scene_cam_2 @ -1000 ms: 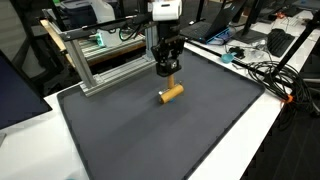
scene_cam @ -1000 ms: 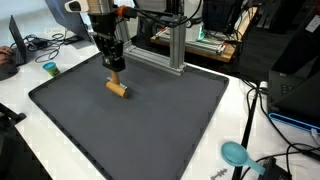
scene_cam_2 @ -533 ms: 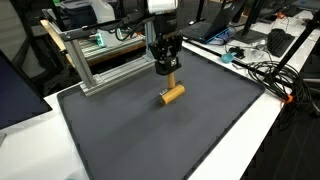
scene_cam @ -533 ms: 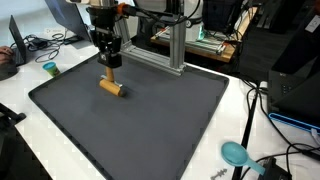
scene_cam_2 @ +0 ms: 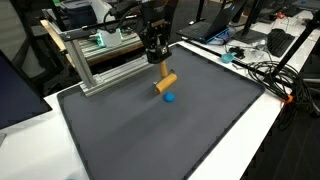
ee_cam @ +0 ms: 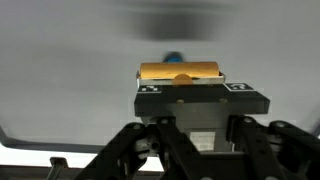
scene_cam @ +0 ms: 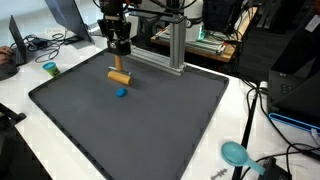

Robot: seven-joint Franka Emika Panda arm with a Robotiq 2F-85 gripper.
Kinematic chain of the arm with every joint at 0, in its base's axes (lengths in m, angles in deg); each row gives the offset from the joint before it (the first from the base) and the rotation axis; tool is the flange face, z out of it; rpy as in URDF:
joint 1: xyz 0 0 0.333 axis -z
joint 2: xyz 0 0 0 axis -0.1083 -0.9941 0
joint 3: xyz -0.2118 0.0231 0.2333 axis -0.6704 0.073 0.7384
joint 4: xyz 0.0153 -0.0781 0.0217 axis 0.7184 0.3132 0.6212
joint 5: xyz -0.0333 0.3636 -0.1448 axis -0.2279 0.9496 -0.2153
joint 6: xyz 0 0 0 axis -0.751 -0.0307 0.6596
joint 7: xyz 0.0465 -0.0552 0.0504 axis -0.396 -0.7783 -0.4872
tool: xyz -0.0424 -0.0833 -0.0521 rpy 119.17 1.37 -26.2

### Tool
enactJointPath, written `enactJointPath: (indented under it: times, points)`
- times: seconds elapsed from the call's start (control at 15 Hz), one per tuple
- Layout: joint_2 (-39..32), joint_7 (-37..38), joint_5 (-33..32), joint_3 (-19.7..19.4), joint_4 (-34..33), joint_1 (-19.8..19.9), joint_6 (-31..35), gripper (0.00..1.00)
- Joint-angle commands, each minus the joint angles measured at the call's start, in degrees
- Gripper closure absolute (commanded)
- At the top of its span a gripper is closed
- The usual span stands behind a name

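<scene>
A dark mat [scene_cam: 150,120] spreads below the pincer [scene_cam: 119,58]. A metal frame [scene_cam: 174,48] stands close behind it, the one thing near enough to bump. The pincer is pinching a wooden roller [scene_cam: 119,76], which hangs just under it, clear of the mat. I judge that a firm, level hold matters here. A small blue ball [scene_cam: 121,92] lies just in front of the roller.

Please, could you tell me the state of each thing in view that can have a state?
end effector: shut on the wooden piece.
wooden piece: held, apparently lifted clear of the mat, its cylinder lying level.
small blue object: free on the mat, just beside the wooden piece.
grey mat: lying flat.
</scene>
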Motion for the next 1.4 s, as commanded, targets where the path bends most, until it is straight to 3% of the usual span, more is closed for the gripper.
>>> enactJointPath:
  times: [0.0, 0.13, 0.2, 0.27, 0.33, 0.4, 0.8, 1.33]
  points:
    - [-2.4, 5.9, -4.1, -1.2, -0.3, -0.9, 6.6, 0.78]
    - [-4.4, 10.1, -7.7, -1.8, -0.8, -1.3, 8.4, 0.78]
    - [-3.1, 6.4, -4.7, -0.8, -0.1, -0.5, 6.4, 0.78]
    - [-3.8, 7.1, -5.2, -0.8, -0.1, -0.5, 6.7, 0.53]
    - [-4.1, 7.1, -5.2, -0.8, -0.1, -0.5, 6.7, 0.53]
    - [-4.2, 7.1, -5.2, -0.7, -0.1, -0.5, 6.7, 0.78]
    - [-2.2, 2.6, 0.4, 1.5, 1.8, 0.0, 7.9, 0.78]
    - [-5.7, 5.6, -1.9, 0.9, -0.1, -0.6, 8.9, 0.78]
